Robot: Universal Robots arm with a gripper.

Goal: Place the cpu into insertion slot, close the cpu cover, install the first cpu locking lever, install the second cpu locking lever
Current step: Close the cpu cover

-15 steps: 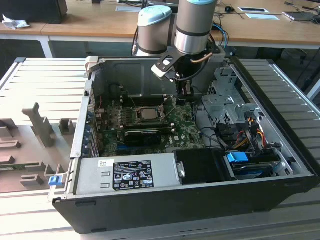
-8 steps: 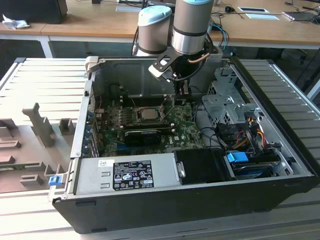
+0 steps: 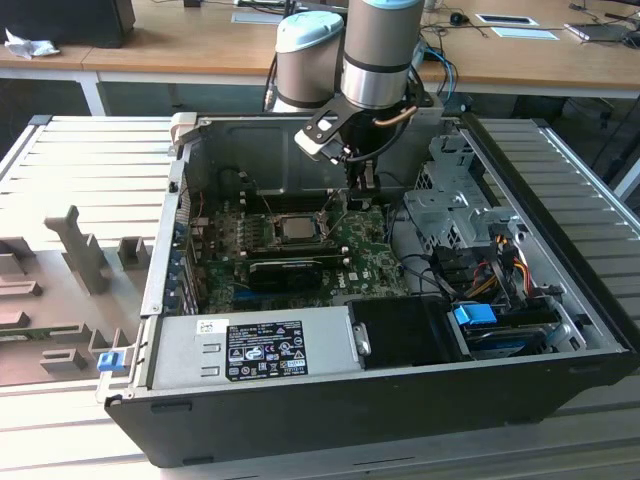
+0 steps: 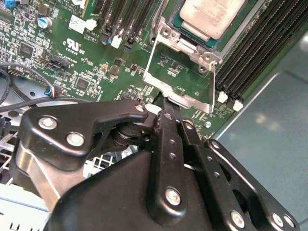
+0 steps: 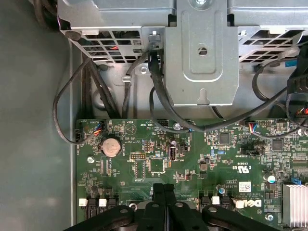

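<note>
Tool (image 4: 162, 109) pressed together, at lip of open cpu cover (image 4: 184, 99) (cpu (image 4: 212, 14) seated beyond), memory slots (image 4: 262, 45) flanking

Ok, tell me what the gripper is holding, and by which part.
Cannot be told: the shut gripper meets the free edge of the raised cpu cover; any pinch there is hidden.

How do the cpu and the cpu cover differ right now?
The cpu is a solid pale metal square; the cpu cover is a thin frame with green board showing through its window. The cpu lies seated in the insertion slot; the cpu cover is swung open, clear of it. The tool is at the cpu cover's free edge, apart from the cpu. Both are silver and roughly socket-sized.
</note>
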